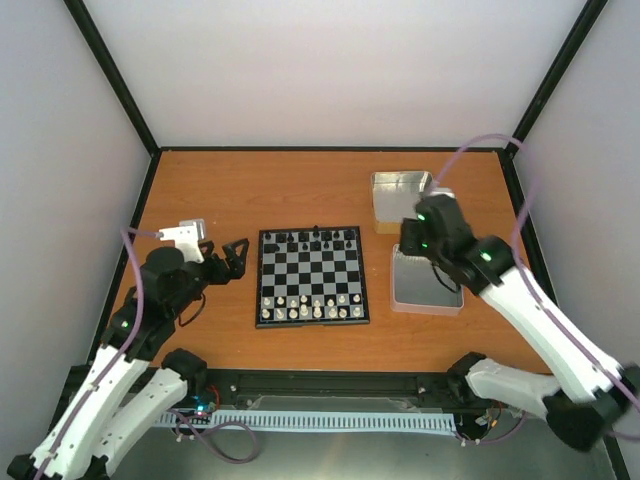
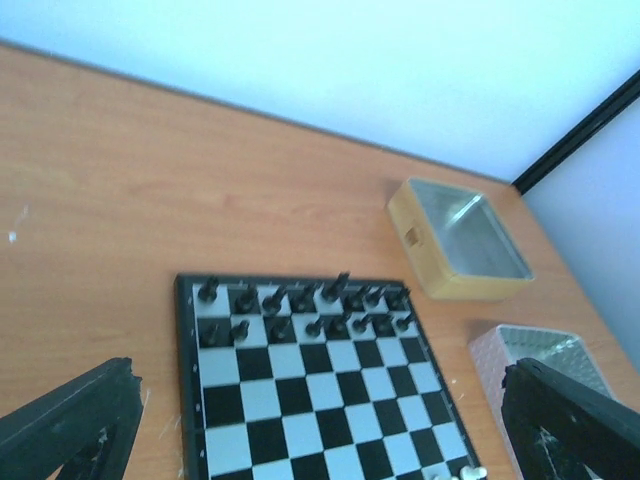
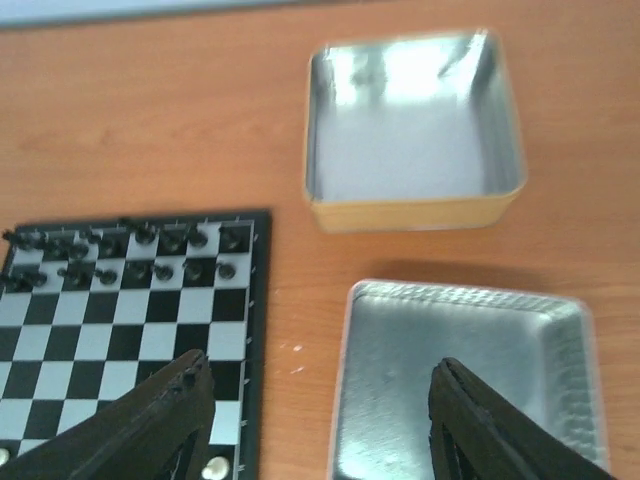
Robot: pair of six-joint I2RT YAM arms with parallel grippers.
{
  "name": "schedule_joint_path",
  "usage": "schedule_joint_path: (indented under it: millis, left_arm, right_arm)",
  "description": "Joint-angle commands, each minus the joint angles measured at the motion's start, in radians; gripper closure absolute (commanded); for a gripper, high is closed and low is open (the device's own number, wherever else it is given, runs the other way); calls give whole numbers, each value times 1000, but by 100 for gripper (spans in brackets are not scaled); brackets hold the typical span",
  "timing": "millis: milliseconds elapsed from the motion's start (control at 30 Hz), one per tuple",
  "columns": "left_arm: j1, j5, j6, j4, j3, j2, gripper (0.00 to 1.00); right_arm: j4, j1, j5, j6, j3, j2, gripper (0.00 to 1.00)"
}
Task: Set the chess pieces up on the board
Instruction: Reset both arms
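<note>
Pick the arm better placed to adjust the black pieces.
Left, probably. The left gripper stands wide open beside the board, level with the black pieces, its camera facing them. The right gripper hangs by the near tin, off the board's right side.

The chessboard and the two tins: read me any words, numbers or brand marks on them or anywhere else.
No text can be read anywhere.
board: tiny marks along its border, too small to read.
yellow-sided tin: a small mark on its side, too blurred to read.
silver tin: no writing shows.
</note>
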Motion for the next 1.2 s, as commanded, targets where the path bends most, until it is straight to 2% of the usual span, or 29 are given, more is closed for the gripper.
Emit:
schedule_joint_path:
  millis: [0, 167, 467, 667, 1167]
  left_arm:
    - [8, -31, 111, -70, 73, -86, 0]
    - [8, -91, 163, -77, 118, -197, 0]
    - [8, -230, 265, -158, 233, -278, 0]
    - [8, -268, 297, -189, 263, -306, 0]
    - [8, -316, 302, -207, 277, -350, 0]
  right_arm:
    - [18, -5, 198, -67, -85, -240, 38]
    - [-33, -5, 281, -120, -114, -453, 31]
    - [-100, -5, 360, -141, -112, -687, 18]
    - [-112, -5, 380, -150, -107, -742, 13]
    - [-112, -5, 431, -160, -102, -815, 10]
